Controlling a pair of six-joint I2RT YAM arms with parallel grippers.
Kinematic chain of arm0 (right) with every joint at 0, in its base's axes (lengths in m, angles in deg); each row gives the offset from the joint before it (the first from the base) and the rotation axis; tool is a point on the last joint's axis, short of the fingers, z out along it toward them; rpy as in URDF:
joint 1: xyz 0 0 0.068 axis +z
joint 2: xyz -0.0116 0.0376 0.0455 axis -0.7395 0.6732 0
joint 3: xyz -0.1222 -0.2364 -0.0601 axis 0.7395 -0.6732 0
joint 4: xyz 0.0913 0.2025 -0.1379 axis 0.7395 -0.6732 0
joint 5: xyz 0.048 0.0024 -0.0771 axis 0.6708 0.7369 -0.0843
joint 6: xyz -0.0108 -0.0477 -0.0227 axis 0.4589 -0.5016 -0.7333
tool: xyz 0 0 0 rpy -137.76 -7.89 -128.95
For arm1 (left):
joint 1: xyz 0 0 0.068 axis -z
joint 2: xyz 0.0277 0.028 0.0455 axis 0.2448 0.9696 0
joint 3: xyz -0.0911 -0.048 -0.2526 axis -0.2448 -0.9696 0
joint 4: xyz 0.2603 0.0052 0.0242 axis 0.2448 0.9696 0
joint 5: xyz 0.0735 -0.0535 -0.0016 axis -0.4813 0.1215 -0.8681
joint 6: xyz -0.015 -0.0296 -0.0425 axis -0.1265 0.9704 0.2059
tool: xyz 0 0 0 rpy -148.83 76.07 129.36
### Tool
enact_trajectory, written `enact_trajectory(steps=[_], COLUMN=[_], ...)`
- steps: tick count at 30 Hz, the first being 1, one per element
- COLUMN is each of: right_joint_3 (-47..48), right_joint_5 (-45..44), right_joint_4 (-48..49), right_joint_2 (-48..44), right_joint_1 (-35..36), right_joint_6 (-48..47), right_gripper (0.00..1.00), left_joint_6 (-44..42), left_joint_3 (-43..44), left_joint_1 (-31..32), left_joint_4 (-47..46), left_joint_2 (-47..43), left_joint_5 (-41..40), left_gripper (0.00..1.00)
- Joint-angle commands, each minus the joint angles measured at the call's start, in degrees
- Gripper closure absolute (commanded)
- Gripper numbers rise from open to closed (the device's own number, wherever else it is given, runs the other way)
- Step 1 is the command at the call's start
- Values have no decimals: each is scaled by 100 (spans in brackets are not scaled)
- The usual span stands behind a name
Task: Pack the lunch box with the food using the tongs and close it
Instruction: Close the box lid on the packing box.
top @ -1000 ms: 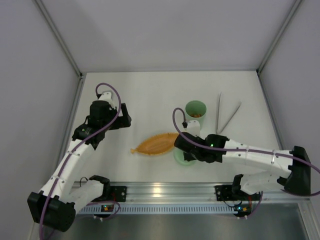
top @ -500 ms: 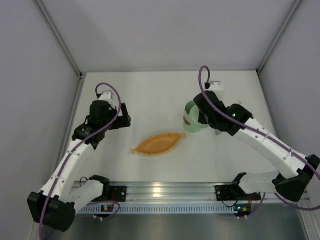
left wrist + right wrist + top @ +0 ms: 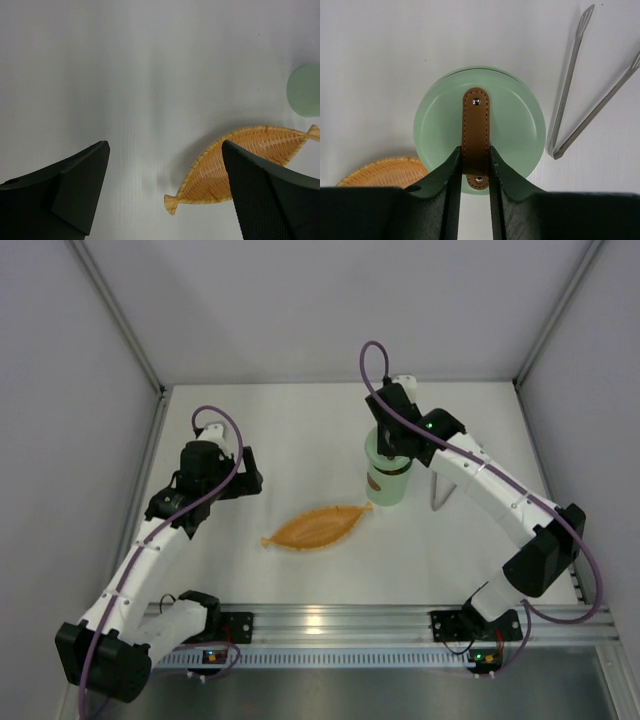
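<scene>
The mint-green lunch box (image 3: 389, 488) stands upright right of centre, and its side also shows in the left wrist view (image 3: 306, 90). Directly over its mouth is the round green lid (image 3: 510, 120). My right gripper (image 3: 475, 150) is shut on the lid's brown strap handle (image 3: 475, 122) and comes down from above (image 3: 388, 448). Whether the lid rests on the rim I cannot tell. The food is hidden. The grey tongs (image 3: 565, 92) lie flat on the table just right of the box, mostly behind the right arm in the top view (image 3: 438, 495). My left gripper (image 3: 164, 145) hangs open and empty, left of the dish (image 3: 252, 470).
An orange woven leaf-shaped dish (image 3: 318, 527) lies on the table left of and nearer than the lunch box, and nothing shows in it (image 3: 210, 172). Grey walls close the table at the back and both sides.
My right arm has carried the lid from the near side of the table, beside the dish, up and back to a spot above the lunch box. The left arm has stayed still.
</scene>
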Motion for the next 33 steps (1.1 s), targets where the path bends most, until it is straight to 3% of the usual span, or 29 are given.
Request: enact_trajectory(steps=[1,19,33], right_joint_3=[215,-514,-567], right_joint_5=[186,783,872], right_joint_4=[340,753,683], right_joint_2=[96,158,246], right_joint_1=[-121,-596,-639], right_joint_6=[-129,-199,-279], right_gripper=[90,90,90], left_joint_6=[-10,-2,-10], left_joint_3=[88,88,88], left_joint_1=[27,36,36], left_joint_4=[-79,-88,-79], left_joint_2=[-76,-50,-59], left_joint_5=[-58,-66,-84], left_gripper=[1,1,1])
